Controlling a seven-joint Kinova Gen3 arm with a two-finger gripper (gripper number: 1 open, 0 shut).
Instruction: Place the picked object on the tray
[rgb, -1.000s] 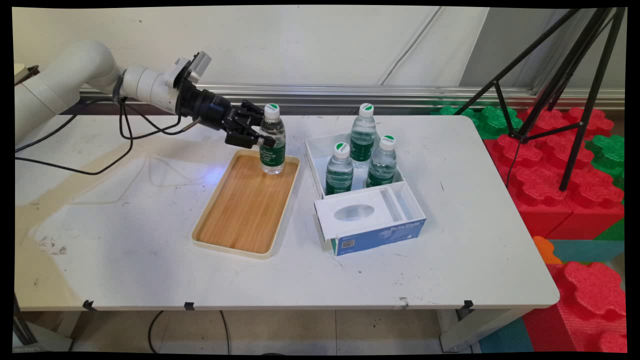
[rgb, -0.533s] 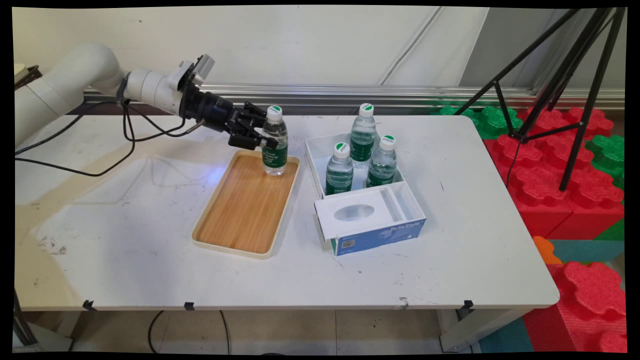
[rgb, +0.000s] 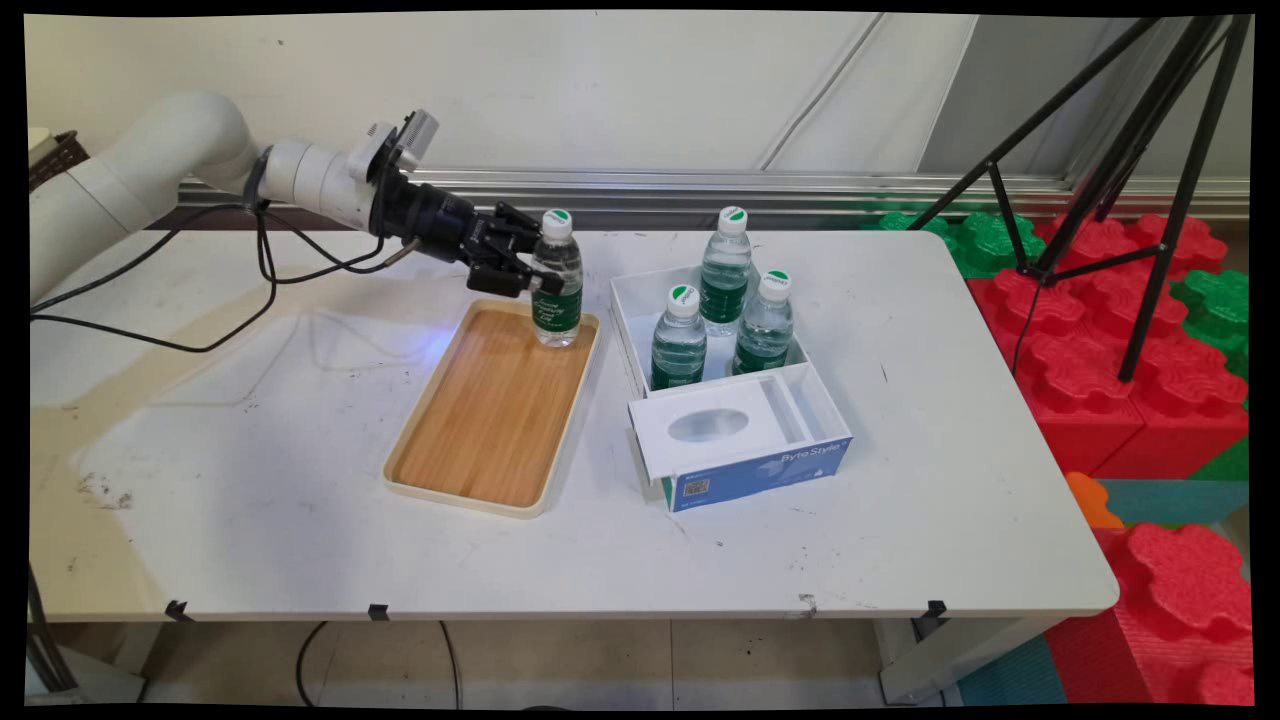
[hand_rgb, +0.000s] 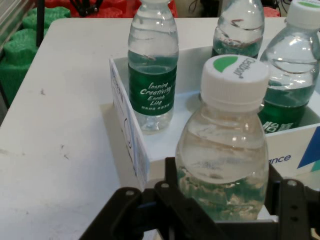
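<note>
My gripper (rgb: 543, 264) is shut on a clear water bottle (rgb: 558, 287) with a green label and a white cap, gripping it at mid-height. The bottle stands upright over the far right corner of the wooden tray (rgb: 465, 497); I cannot tell whether its base touches the wood. In the hand view the held bottle (hand_rgb: 222, 150) fills the space between the black fingers (hand_rgb: 171, 172). Just to the right, a white box (rgb: 625, 320) holds three more such bottles (rgb: 679, 340) (rgb: 726, 270) (rgb: 765, 325); the box wall (hand_rgb: 125, 115) and these bottles (hand_rgb: 152, 75) show beyond the held one.
The box's near part has a white lid with an oval opening (rgb: 710, 425) and a blue front. Black cables (rgb: 250, 270) hang from the arm over the table's left. A black tripod (rgb: 1150, 180) and red and green foam blocks (rgb: 1100, 350) stand off the right edge.
The gripper and the bottle in it have shifted a little to the right, toward the white box, along the tray's far end.
</note>
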